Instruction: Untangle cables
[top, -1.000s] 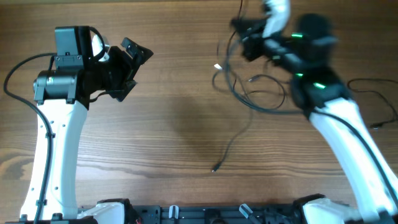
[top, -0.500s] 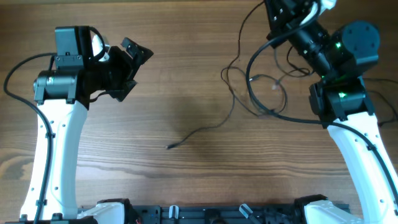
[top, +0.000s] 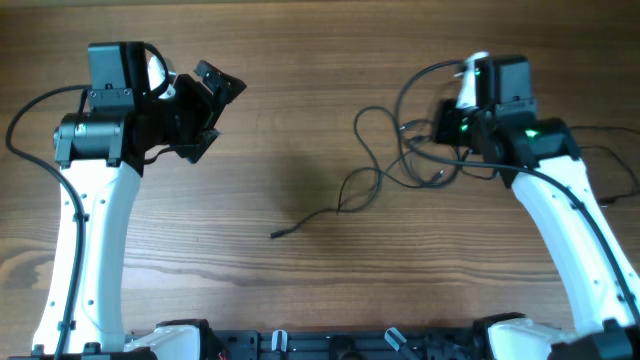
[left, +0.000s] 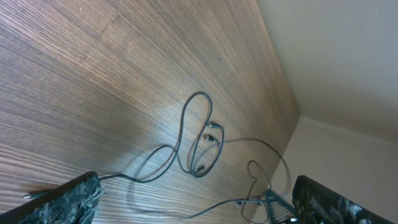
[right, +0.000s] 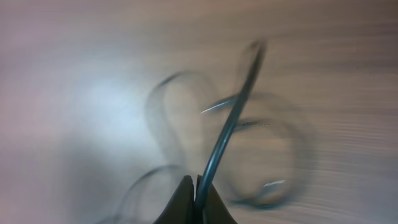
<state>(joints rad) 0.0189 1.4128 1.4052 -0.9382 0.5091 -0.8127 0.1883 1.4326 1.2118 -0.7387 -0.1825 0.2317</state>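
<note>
We judge untangling partly done: thin black cords (top: 410, 160) lie looped upper right, 1 end trailing free toward centre. Right fingers (right: 182, 204) clamp 1 strand; left fingers (top: 222, 84) stand apart.

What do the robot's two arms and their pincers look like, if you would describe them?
Both arms have a long white lower link, left arm, right arm, with boxy black joint housings above and a black cable along each. The right one shows green lights. The left pincer is black with mottled fingers; the right pincer is dark and narrow.
</note>
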